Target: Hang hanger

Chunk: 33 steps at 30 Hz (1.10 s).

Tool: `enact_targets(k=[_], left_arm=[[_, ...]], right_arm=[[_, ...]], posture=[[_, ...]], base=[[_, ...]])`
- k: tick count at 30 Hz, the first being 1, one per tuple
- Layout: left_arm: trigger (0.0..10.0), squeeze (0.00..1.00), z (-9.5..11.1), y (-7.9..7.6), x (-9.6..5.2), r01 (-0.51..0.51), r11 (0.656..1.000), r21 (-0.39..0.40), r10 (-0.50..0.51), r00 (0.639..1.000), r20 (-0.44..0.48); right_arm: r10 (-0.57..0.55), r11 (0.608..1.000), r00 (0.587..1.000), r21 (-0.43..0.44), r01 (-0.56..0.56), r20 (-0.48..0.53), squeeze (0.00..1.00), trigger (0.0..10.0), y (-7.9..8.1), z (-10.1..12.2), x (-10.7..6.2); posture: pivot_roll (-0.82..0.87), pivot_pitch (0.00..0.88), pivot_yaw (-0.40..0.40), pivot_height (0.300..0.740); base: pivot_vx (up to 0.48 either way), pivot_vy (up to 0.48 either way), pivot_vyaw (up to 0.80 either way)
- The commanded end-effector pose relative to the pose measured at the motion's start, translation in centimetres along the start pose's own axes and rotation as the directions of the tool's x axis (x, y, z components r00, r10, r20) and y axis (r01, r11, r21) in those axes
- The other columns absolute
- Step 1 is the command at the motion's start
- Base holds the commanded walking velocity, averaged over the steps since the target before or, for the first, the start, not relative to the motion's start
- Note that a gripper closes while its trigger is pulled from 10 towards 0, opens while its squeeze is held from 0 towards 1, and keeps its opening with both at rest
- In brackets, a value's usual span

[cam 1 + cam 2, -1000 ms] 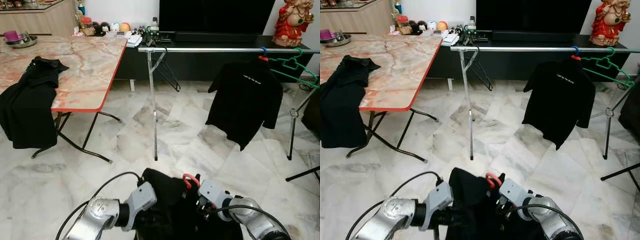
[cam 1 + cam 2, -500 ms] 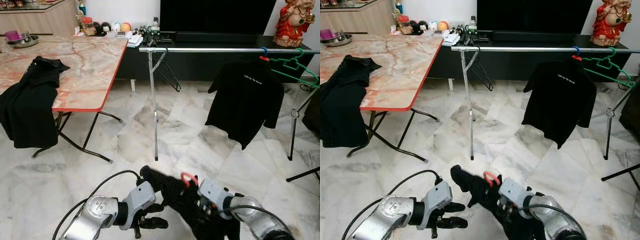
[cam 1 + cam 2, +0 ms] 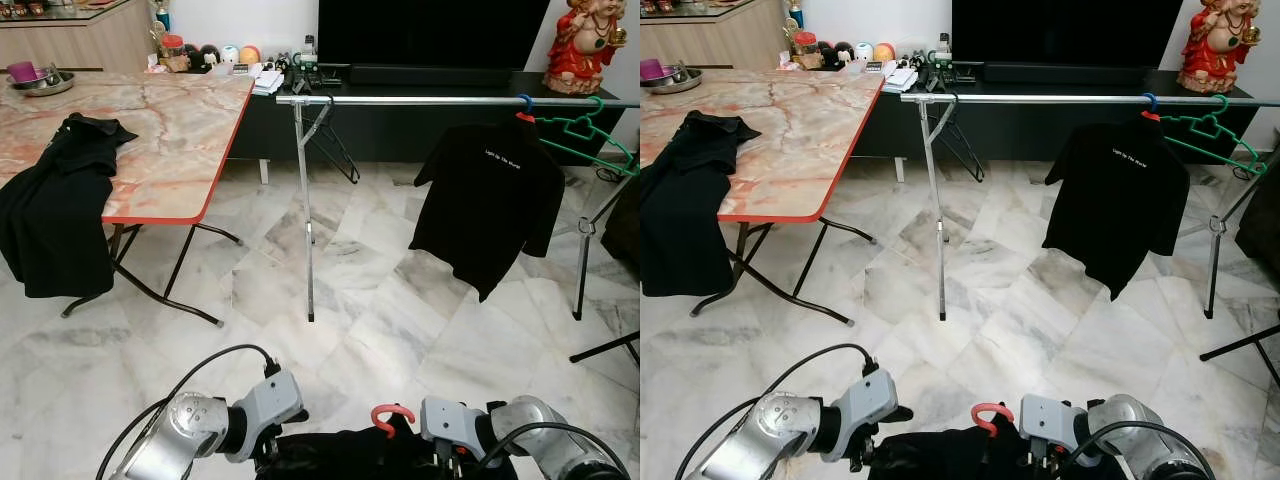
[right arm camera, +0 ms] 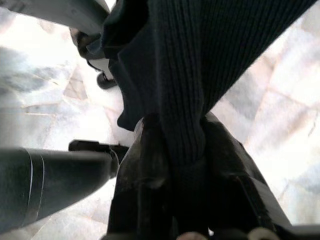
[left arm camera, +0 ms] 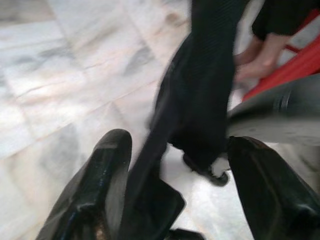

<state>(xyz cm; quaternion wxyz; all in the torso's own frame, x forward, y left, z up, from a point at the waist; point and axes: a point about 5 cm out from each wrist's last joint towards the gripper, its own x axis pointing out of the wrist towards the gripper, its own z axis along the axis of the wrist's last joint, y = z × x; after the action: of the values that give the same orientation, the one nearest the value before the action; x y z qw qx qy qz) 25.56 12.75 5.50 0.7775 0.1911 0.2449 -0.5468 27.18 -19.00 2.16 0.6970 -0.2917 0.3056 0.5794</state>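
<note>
Three black garments are about: one draped over the surface point(image 3: 170, 140) edge point(image 3: 55, 200), one t-shirt point(image 3: 490, 200) hung on the rail point(image 3: 440, 100), and one point(image 3: 340, 455) low down between the robot's two hands. Four hangers can be counted: a bare black one point(image 3: 335, 145) and a bare green one point(image 3: 590, 135) on the rail, one with a blue hook point(image 3: 525, 102) carrying the t-shirt, and one with a red hook point(image 3: 392, 416) in the low garment. One red figurine point(image 3: 588, 45) stands on the dark cabinet point(image 3: 400, 125). Two metal bowls point(image 3: 40, 78) sit at the surface's far corner.

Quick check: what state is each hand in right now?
Left hand: open, fingers spread either side of the black garment.
Right hand: closed on the black garment, pinching its knit fabric.
</note>
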Motion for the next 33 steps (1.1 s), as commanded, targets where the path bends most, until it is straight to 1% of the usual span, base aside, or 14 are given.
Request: enact_targets(k=[1, 3, 4, 7, 14, 20, 25, 27, 28, 29, 33], left_arm=[[10.0, 0.0, -0.1, 0.0, 0.3, 0.012, 1.0, 0.021, -0.011, 1.0, -0.029], [10.0, 0.0, -0.2, -0.1, 0.5, 0.012, 1.0, 0.019, -0.012, 1.0, -0.027], [10.0, 0.0, -0.1, -0.1, 0.8, 0.003, 1.0, 0.009, -0.002, 1.0, -0.015], [10.0, 0.0, -0.1, -0.1, 1.3, 0.003, 1.0, 0.0, -0.003, 1.0, -0.005], [10.0, 0.0, 0.1, -0.5, 1.8, 0.04, 0.999, -0.004, -0.04, 0.999, 0.002], [10.0, 0.0, 0.1, -0.6, 2.2, 0.062, 0.998, -0.009, -0.062, 0.998, 0.003], [10.0, 0.0, 0.1, -0.6, 2.3, 0.067, 0.998, -0.011, -0.067, 0.998, 0.006], [9.8, 0.0, 0.1, -0.6, 2.4, 0.068, 0.998, -0.015, -0.068, 0.998, 0.008], [3.8, 0.0, 0.1, -0.6, 2.4, 0.068, 0.998, -0.017, -0.068, 0.998, 0.01], [0.0, 0.0, 0.0, -0.6, 2.4, 0.068, 0.997, -0.02, -0.068, 0.998, 0.012], [0.0, 0.0, 0.0, -0.6, 2.5, 0.064, 0.998, -0.022, -0.064, 0.998, 0.014]], right_arm=[[-0.002, 0.999, 0.998, -0.041, 0.005, 0.065, 0.0, 0.0, -0.6, 1.4, -0.1], [0.011, 0.999, 0.997, -0.046, -0.007, 0.079, 0.0, 0.0, -0.5, 1.7, 0.0], [0.04, 0.998, 0.993, -0.048, -0.035, 0.111, 0.0, 0.0, -0.4, 2.1, 0.1], [0.105, 0.993, 0.985, -0.06, -0.098, 0.137, 0.0, 0.0, 0.1, 2.5, 0.2], [0.093, 0.994, 0.982, -0.066, -0.083, 0.162, 0.0, 0.0, 0.0, 3.0, 0.4], [0.073, 0.996, 0.973, -0.073, -0.058, 0.22, 0.0, 0.0, -0.5, 4.4, 0.9], [0.053, 0.996, 0.97, -0.081, -0.035, 0.237, 0.0, 0.0, -0.8, 5.0, 1.1], [0.054, 0.996, 0.968, -0.081, -0.035, 0.246, 0.0, 0.0, -0.9, 5.2, 1.1], [0.053, 0.996, 0.966, -0.08, -0.034, 0.255, 0.0, 0.0, -0.9, 5.4, 1.1], [0.052, 0.996, 0.965, -0.079, -0.033, 0.259, 0.0, 0.0, -0.9, 5.4, 1.1], [0.044, 0.997, 0.963, -0.077, -0.024, 0.267, 0.0, 0.0, -1.0, 5.5, 1.1]], posture=[[0.11, 0.074, -0.061, 0.74], [0.11, 0.075, -0.059, 0.74], [0.11, 0.075, -0.06, 0.74], [0.11, 0.078, -0.061, 0.74], [0.11, 0.081, -0.063, 0.74], [0.11, 0.081, -0.063, 0.74], [0.11, 0.081, -0.064, 0.74], [0.11, 0.081, -0.064, 0.74], [0.11, 0.081, -0.064, 0.74], [0.11, 0.082, -0.064, 0.74], [0.11, 0.083, -0.064, 0.74]], base=[[0.0, 0.0, 0.0], [0.0, 0.0, 0.0], [0.0, 0.0, 0.0], [0.0, 0.0, 0.0], [0.0, 0.0, 0.0], [0.0, 0.0, 0.0], [0.0, 0.0, 0.0], [0.0, 0.0, 0.0], [0.0, 0.0, 0.0], [0.0, 0.0, 0.0], [0.0, 0.0, 0.0]])
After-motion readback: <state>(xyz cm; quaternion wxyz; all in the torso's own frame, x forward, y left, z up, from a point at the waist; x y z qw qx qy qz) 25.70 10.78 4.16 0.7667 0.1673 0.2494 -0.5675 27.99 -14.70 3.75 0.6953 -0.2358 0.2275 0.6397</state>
